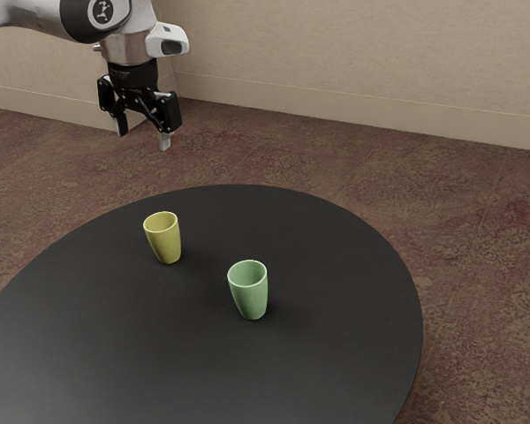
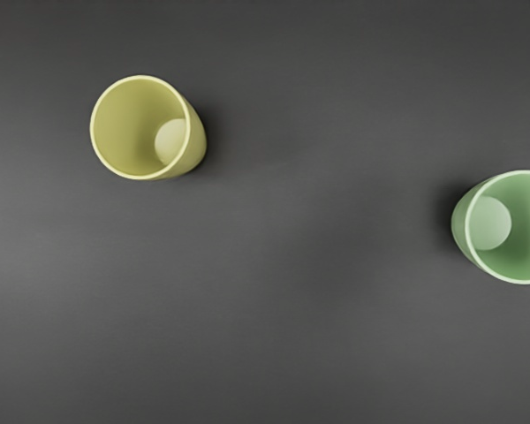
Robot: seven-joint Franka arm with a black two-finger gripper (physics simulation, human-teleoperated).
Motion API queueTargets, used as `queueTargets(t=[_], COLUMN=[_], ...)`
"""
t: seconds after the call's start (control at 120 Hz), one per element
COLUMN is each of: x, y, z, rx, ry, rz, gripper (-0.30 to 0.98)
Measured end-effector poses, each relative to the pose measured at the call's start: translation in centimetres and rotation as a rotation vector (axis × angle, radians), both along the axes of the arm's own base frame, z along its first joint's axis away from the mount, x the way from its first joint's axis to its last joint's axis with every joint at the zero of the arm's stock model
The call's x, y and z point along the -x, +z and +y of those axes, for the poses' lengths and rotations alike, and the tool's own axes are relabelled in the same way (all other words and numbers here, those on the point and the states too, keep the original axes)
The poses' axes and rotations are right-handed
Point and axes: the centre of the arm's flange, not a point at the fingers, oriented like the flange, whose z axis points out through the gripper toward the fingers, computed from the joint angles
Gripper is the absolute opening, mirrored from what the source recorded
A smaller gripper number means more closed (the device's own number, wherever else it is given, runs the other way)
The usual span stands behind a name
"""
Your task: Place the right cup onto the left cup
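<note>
Gripper [image 1: 143,140], mine, fingers apart, at the exterior view's upper left; yellow cup [image 1: 166,243] left of centre and green cup [image 1: 252,299] near centre, upright on the black table [image 1: 159,353]. In the wrist view, I see into both cups, standing well apart.

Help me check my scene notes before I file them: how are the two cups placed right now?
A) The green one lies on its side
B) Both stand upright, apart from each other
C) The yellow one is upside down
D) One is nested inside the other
B: the yellow cup and the green cup stand separately on the black table, each with its open mouth facing up.
</note>
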Motion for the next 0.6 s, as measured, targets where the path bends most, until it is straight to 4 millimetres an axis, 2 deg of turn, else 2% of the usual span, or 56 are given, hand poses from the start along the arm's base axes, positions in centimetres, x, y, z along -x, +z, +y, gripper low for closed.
queueTargets(t=[0.258,0.358,0.492,0.6], x=[-0.1,-0.4,-0.6,-0.6], y=[0.0,-0.4,-3.1,-5.5], z=[-1.3,-2.8,-5.5,-6.8], rx=[0.001,0.004,0.003,0.001], ry=[-0.021,-0.047,-0.093,-0.108], rz=[-0.009,-0.013,0.01,0.025], gripper=[0.69,0.69,0.69,0.69])
